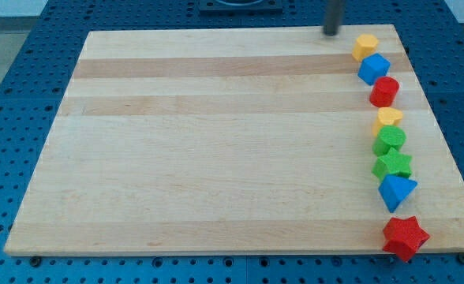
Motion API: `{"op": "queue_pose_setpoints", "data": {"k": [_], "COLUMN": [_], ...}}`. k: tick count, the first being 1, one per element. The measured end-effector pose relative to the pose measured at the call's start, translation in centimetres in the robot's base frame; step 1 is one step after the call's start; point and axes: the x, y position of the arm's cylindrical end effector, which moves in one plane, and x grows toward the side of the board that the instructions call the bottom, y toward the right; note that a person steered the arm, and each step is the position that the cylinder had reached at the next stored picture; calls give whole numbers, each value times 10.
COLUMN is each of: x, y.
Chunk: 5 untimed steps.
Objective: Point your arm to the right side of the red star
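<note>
Resting at one o'clock, my tip (pixel 331 33) holds nothing.
Red star (pixel 405 237) sits at five o'clock, well apart.

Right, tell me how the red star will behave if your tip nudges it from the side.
The red star looks like a small rigid block lying flat, so it should slide rather than roll or tip. Its points may make it spin under an off-centre push. It sits at the board's bottom-right corner, so it could drop off. My tip is far away, at the view's top.
</note>
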Motion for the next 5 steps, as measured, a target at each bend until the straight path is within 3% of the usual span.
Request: {"op": "queue_pose_setpoints", "data": {"k": [1, 2, 3, 5], "x": [-1, -12, 7, 28], "y": [3, 48, 139, 143]}}
